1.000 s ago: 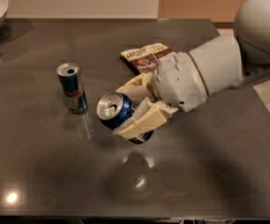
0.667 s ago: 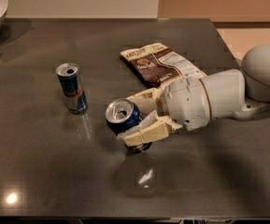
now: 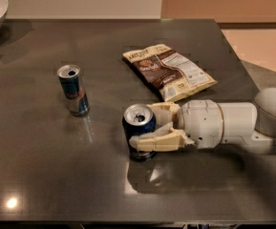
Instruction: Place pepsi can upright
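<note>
Glossy dark tabletop (image 3: pixel 42 171); cream plastic pincer (image 3: pixel 142 126) around cylindrical pepsi can (image 3: pixel 136 129)

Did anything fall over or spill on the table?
Nothing stands out. The dark blue pepsi can stands upright on the dark grey table, with the white gripper opening around it. The slim blue-and-silver can is upright too, the brown snack bag lies flat, and no spill shows.

Dark glossy table (image 3: pixel 56 175); pale wall (image 3: pixel 80 1) behind
</note>
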